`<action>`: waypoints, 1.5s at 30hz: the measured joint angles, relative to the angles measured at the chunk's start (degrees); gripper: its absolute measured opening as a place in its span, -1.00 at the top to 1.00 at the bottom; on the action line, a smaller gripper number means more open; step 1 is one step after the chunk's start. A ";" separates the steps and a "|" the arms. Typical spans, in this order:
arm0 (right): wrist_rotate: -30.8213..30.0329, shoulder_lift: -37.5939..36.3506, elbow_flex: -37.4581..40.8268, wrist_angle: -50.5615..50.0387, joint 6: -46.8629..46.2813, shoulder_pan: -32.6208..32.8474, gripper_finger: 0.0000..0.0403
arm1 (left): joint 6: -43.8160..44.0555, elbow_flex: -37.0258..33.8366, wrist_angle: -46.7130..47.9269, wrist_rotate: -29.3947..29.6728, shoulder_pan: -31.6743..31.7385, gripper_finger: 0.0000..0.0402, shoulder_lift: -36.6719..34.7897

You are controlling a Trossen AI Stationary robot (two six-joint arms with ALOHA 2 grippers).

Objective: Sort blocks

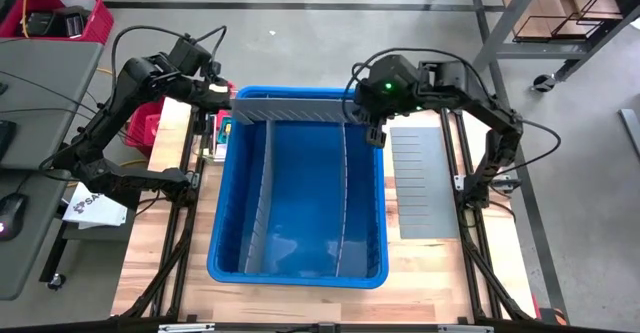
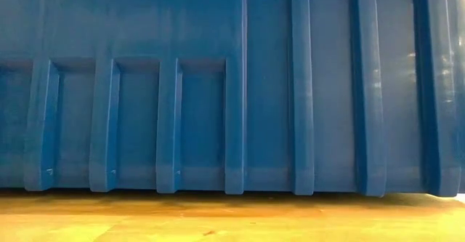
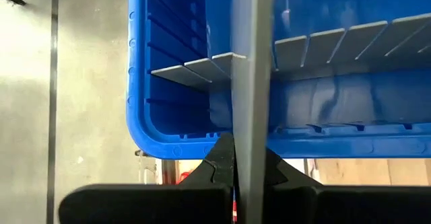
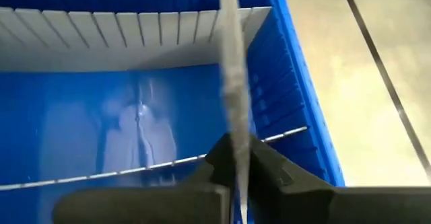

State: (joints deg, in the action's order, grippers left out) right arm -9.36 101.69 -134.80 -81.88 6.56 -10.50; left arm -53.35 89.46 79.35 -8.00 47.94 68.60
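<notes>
Over the large blue plastic bin [image 1: 298, 188] on the wooden table [image 1: 300, 298], each tool, left tool [image 3: 236, 158] and right tool [image 4: 234, 158], is clenched on a thin grey divider panel [image 3: 250, 83], and no blocks show.

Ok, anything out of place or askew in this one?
Yes. The grey slotted cross divider at the far end of the large blue plastic bin leans, its face showing from above, rather than standing upright. The left gripper pinches it; the right gripper pinches its other end. No blocks visible.
</notes>
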 joint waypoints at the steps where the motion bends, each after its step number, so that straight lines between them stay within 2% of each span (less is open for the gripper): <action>1: -0.41 0.00 0.00 -0.48 -0.84 -0.18 0.93 | 0.27 0.01 -0.04 -0.06 -0.06 1.00 0.00; 10: -0.60 0.11 0.00 -5.79 -1.88 -2.68 0.99 | -1.02 0.10 -0.53 -0.48 -3.31 1.00 0.00; 15: 4.78 0.11 0.00 -6.57 0.78 -5.10 1.00 | -1.07 0.10 -0.22 -0.29 -3.82 1.00 -0.02; 23: 5.89 0.11 0.00 -7.18 5.48 -9.76 1.00 | -0.66 0.10 -1.11 -0.51 -3.82 1.00 -0.02; 28: 11.27 0.11 0.00 -7.68 5.43 -11.65 1.00 | -0.03 0.10 -0.74 -0.72 -3.84 1.00 -0.02; 38: 11.24 -0.33 9.26 -5.14 7.40 -12.41 1.00 | -0.22 0.03 -0.22 -0.06 -3.82 1.00 0.07; 45: 11.13 -0.69 9.63 -4.36 8.82 -13.52 1.00 | 0.05 0.04 -0.45 -1.22 -3.84 1.00 0.62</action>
State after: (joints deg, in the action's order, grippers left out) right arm 1.77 101.00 -125.17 -86.24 15.38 -24.02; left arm -53.30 89.49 78.90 -9.23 44.10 69.22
